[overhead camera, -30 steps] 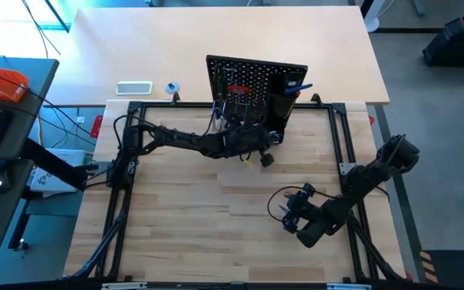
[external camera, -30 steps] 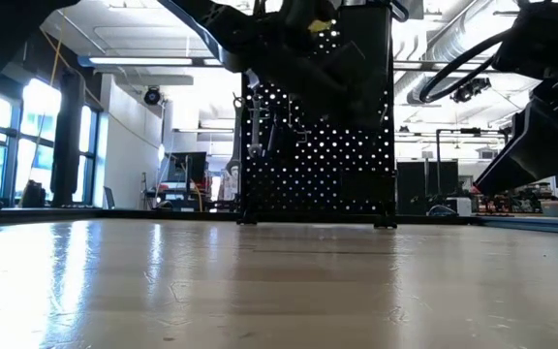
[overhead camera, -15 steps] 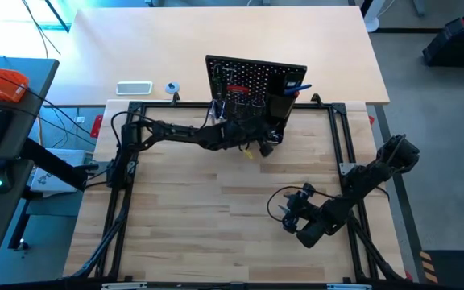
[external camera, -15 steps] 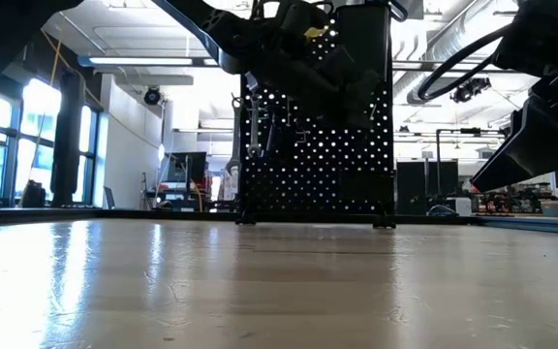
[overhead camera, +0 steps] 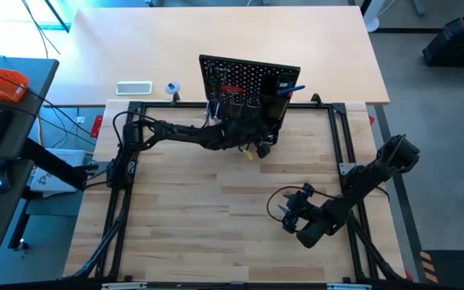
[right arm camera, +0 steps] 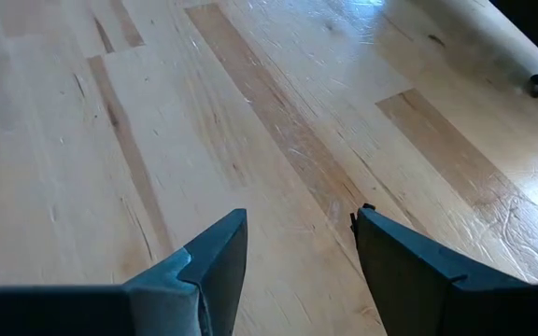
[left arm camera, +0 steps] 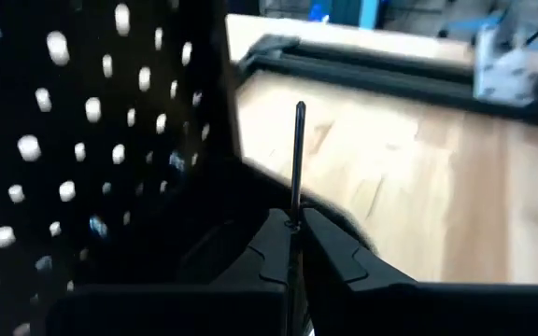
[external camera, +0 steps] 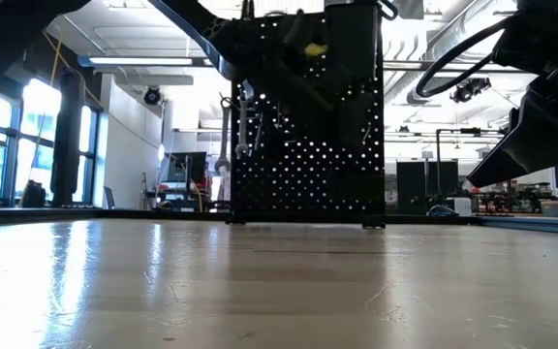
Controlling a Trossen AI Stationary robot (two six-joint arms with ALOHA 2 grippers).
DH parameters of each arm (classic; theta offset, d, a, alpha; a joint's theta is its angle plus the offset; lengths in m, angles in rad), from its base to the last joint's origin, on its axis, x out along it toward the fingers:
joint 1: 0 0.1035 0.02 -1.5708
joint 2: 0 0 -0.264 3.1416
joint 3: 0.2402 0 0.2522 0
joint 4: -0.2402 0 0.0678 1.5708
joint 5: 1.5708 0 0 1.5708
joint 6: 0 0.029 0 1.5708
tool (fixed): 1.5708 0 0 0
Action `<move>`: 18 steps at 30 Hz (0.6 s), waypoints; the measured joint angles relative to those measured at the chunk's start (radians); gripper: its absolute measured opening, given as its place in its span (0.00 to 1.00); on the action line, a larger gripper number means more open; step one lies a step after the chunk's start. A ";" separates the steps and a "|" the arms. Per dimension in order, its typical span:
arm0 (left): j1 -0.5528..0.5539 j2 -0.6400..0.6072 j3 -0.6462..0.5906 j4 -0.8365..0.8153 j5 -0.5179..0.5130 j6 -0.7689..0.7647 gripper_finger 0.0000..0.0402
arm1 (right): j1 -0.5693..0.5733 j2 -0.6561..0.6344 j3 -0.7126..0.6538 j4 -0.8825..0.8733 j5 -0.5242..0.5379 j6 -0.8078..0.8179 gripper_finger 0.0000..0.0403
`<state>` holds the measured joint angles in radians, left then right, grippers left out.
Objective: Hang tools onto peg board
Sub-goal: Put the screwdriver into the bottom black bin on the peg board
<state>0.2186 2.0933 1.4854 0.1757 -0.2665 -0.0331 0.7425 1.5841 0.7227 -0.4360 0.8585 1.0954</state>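
Your left gripper (left arm camera: pixel 292 245) is clamped on a thin metal shaft (left arm camera: pixel 298 159), and it sits hard up against the front of the peg board (overhead camera: pixel 252 74) at the far edge of the bench (overhead camera: pixel 216 209). What tool that shaft belongs to I cannot tell; only the slim rod shows past the fingers.

The main risk is the board itself. It stands free on its feet, and with the arm pressed this close, any extra forward push could slide it or tip it backward (it already looks slightly skewed to the bench frame in the high view). The tools hanging there, a red-handled screwdriver (overhead camera: pixel 230 89) and a silver wrench (external camera: pixel 243 121) among them, could be knocked off their hooks.

The second risk is a miss: the shaft is thin, the perforated panel fills only the left part of the left wrist view, and no hook or slot is visible there, so you could let go with nothing under the tool and drop it behind or below the board.

Your right gripper (right arm camera: pixel 297 247) waits with its jaws apart and empty, low over the bench on the right side, well away.
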 joint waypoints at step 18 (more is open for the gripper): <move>-0.016 -0.002 0.003 -0.006 -0.043 0.060 0.12 | -0.001 0.000 0.000 0.013 0.013 -0.023 0.48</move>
<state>0.2028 2.0914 1.4879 0.1696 -0.3092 0.0273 0.7418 1.5841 0.7227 -0.4228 0.8711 1.0729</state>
